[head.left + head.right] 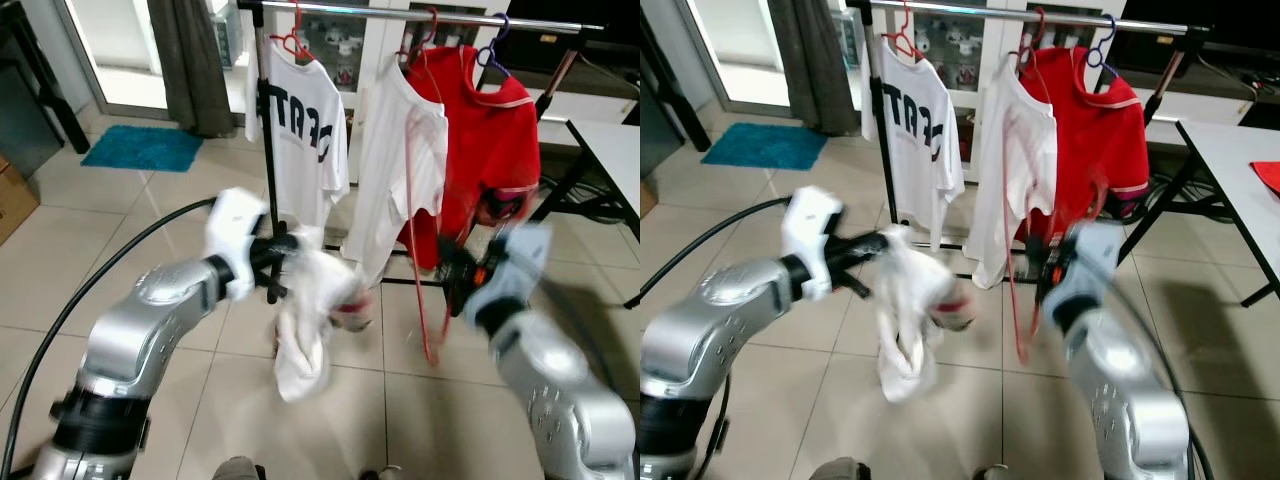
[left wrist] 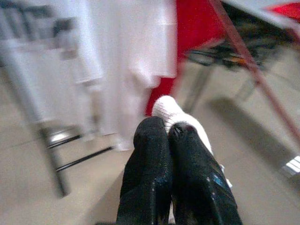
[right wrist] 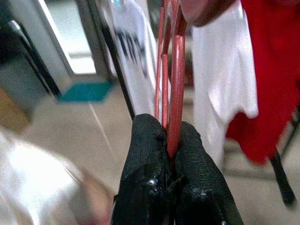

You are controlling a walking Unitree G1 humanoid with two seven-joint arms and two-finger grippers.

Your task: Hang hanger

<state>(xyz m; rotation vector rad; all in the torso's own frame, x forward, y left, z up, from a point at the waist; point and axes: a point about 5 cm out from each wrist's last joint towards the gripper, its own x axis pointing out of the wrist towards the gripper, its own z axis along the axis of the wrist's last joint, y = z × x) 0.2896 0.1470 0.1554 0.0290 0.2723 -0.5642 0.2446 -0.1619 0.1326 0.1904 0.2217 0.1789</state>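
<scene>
A thin red hanger (image 1: 418, 240) stands upright in front of the clothes rack (image 1: 400, 12), and my right gripper (image 1: 455, 272) is shut on it. In the right wrist view the red wire (image 3: 176, 89) runs up from between the closed black fingers (image 3: 145, 140). My left gripper (image 1: 285, 250) is shut on a white garment (image 1: 305, 330) that hangs limp below it; the left wrist view shows a bit of white cloth (image 2: 168, 108) past the closed fingertips (image 2: 150, 136). The eye views are blurred by motion.
On the rack hang a white lettered shirt (image 1: 300, 130), a plain white shirt (image 1: 400, 170) and a red shirt (image 1: 490, 150). A white table (image 1: 615, 140) stands at the right, a blue mat (image 1: 140, 148) lies far left, and a black cable (image 1: 100, 270) trails over the tiled floor.
</scene>
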